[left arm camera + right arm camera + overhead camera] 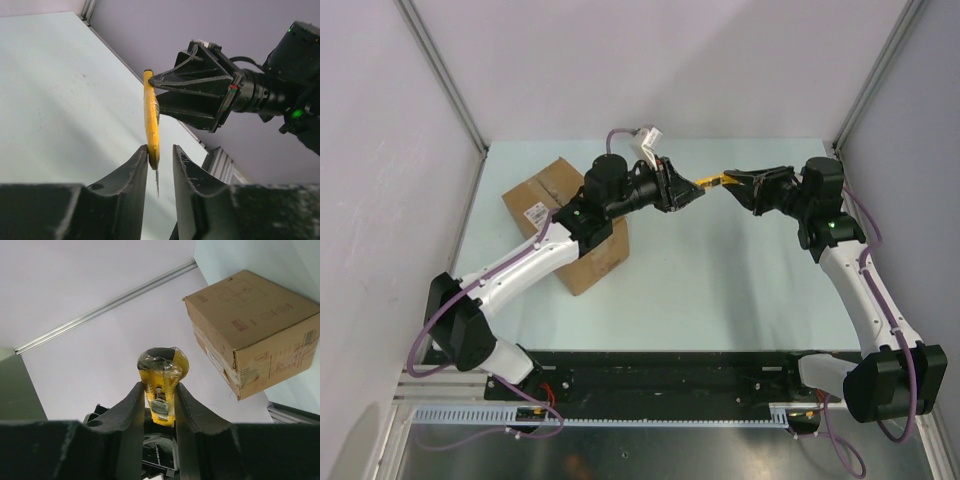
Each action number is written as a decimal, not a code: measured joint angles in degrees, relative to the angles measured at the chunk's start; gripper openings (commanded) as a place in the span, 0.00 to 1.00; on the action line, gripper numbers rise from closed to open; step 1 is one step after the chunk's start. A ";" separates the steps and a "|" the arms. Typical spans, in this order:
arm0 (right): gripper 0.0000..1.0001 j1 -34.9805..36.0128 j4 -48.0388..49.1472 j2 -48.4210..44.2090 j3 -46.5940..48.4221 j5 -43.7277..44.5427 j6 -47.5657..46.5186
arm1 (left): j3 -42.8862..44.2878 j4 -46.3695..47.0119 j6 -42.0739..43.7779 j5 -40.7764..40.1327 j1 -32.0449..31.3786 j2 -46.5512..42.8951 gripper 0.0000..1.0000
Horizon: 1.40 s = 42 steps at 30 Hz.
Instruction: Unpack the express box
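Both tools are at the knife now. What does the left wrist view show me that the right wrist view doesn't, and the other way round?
Left wrist only: the blade sticking out of the yellow utility knife between the left tool's fingers, with a gap on one side, and the right tool seen from outside, clamping the far end. Right wrist only: the express box, closed. Both: the knife in the right tool's grip.

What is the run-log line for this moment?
right gripper: shut on utility knife | left gripper: open around its blade end, not clamped | express box: flaps closed, untouched
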 measured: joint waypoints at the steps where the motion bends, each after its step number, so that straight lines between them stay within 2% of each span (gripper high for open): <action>1: 0.00 0.00 0.00 0.00 0.00 0.00 -0.09 | 0.00 0.00 0.09 -0.02 0.00 0.00 0.25; 4: 0.00 0.00 0.04 0.00 0.00 -0.17 -0.13 | 0.02 -0.04 0.61 -0.48 0.00 0.00 0.13; 5: 0.00 0.00 0.04 0.00 0.00 -0.20 -0.13 | 0.02 -0.07 0.92 -0.68 0.00 0.00 0.04; 7: 0.00 -0.02 0.07 -0.02 0.00 -0.31 -0.13 | 0.13 -0.17 1.42 -1.09 0.00 0.04 0.00; 8: 0.10 -0.02 0.09 -0.04 0.00 -0.33 -0.15 | 0.26 -0.28 1.62 -1.14 0.00 0.04 0.00; 10: 0.43 -0.02 0.44 -0.07 0.00 -0.44 -0.20 | 0.46 -0.42 1.81 -1.27 -0.02 0.04 0.00; 11: 0.74 -0.04 0.70 -0.07 0.00 -0.52 -0.31 | 0.63 -0.52 1.90 -1.29 0.00 0.04 0.00; 13: 0.95 -0.15 0.98 -0.07 0.00 -0.92 -0.68 | 0.83 -0.52 2.10 -1.51 0.00 0.04 0.00; 14: 1.00 -0.15 1.01 -0.09 0.00 -1.25 -1.68 | 1.03 -0.55 2.45 -1.62 0.00 0.04 0.00; 19: 1.00 -2.01 2.12 -1.07 0.00 -2.86 -7.82 | 2.38 -1.92 3.39 -2.05 0.39 -0.09 0.00; 23: 1.00 -4.83 8.09 -1.84 0.00 -6.47 -13.66 | 3.93 -4.07 2.27 0.42 1.86 -1.40 0.00; 30: 1.00 -5.05 24.11 -2.29 0.00 -17.31 -26.05 | 5.14 -4.92 -7.41 12.15 7.17 -6.64 0.00; 34: 1.00 -2.19 27.41 -5.73 0.00 -17.68 -32.76 | 5.16 -4.90 -13.84 13.29 7.45 -9.31 0.00; 37: 0.96 1.03 32.50 -8.37 0.00 -16.37 -33.51 | 5.07 -4.39 -17.59 11.69 6.23 -11.56 0.00; 42: 0.82 4.83 41.31 -7.52 2.05 -15.63 -30.91 | 4.74 0.85 -23.26 10.97 4.55 -14.27 0.00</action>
